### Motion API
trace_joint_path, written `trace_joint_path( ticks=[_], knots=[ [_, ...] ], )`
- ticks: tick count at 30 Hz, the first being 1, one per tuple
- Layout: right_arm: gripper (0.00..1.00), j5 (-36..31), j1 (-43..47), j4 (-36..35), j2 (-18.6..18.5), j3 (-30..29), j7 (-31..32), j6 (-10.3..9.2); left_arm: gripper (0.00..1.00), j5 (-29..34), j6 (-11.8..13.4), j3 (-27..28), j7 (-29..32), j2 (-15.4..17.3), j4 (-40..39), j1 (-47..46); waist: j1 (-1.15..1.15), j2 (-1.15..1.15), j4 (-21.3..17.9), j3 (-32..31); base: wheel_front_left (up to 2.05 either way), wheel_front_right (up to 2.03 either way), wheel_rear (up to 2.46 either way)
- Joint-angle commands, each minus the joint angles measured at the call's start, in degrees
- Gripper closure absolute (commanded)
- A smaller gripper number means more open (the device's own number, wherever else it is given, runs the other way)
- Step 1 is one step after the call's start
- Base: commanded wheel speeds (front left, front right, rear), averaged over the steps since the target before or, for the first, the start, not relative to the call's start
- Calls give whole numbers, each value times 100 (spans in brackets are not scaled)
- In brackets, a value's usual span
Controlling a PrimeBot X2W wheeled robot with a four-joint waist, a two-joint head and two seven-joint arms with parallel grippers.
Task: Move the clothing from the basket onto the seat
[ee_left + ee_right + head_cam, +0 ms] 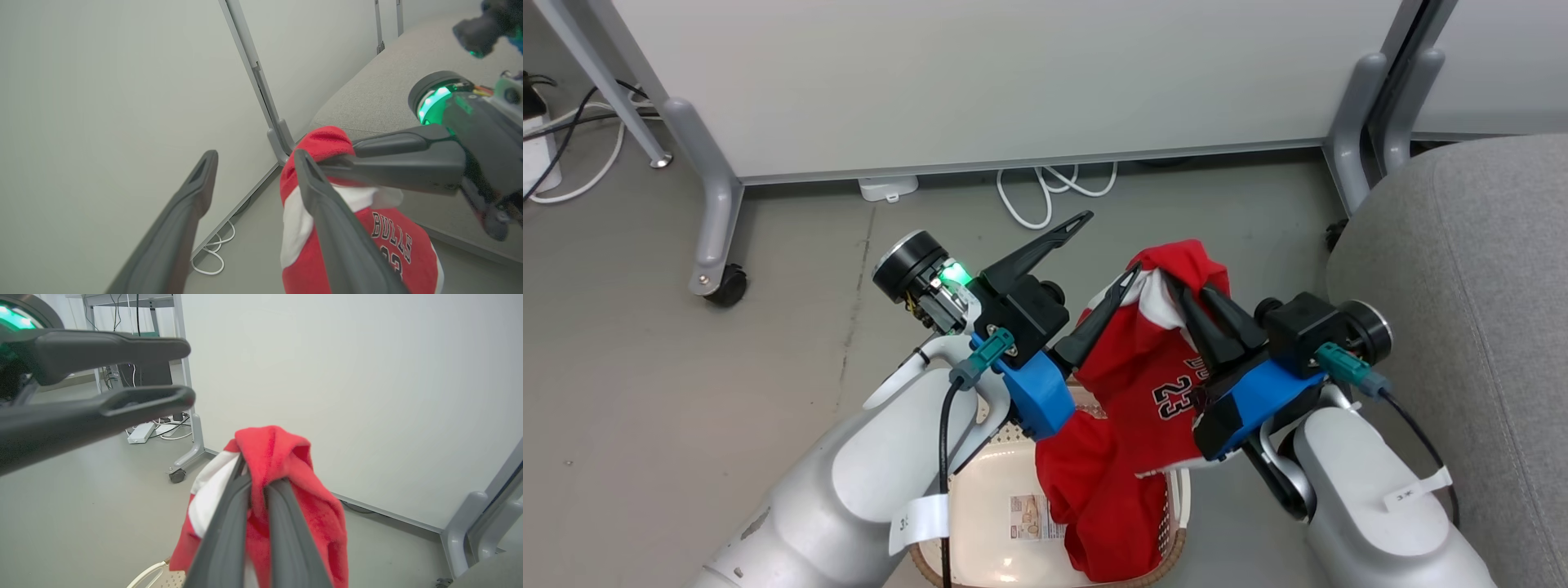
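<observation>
My right gripper (1188,287) is shut on the top of a bright red garment (1152,367) that has a broad white stripe and the number 23. It holds the garment up above the basket (980,498). Red fabric (1094,490) trails down into the cream-white basket; I cannot tell whether that is a second garment. My left gripper (1111,243) is open just left of the lifted garment, one finger against its edge and nothing between its fingers. The left wrist view shows this open gripper (253,161) beside the garment (392,249). In the right wrist view my gripper (259,484) pinches the red cloth (286,453). The grey seat (1462,286) stands to the right.
White partition panels on grey legs (715,204) with castors stand behind the basket. A second leg (1356,131) is next to the seat. White cables (1045,192) lie on the grey floor under the panel. A label (1029,516) lies on the basket's floor.
</observation>
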Motion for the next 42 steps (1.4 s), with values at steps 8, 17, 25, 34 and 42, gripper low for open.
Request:
trace_joint_path(
  ticks=[8,17,25,34,42],
  knots=[
    [100,-59,-86,-175,2,-533,-3,3,0,49,-40,84,-29,25,-35,-35,0,0,-277,266,0,0,0],
    [100,-161,-128,-415,9,-1177,-4,2,0,-48,-25,29,-29,24,-22,-139,0,0,-781,603,0,0,0],
    [100,-218,33,-655,57,-1758,-4,3,0,-116,-26,-235,-28,38,19,-208,0,0,-1281,837,0,0,0],
    [100,-265,232,-863,146,-2269,-4,3,0,-199,-27,-560,-28,49,72,-289,0,0,-1844,1014,0,0,0],
    [100,-299,440,-977,167,-2572,-4,2,0,-302,-26,-776,-28,16,107,-284,0,0,-2140,1057,0,0,0]
  ],
)
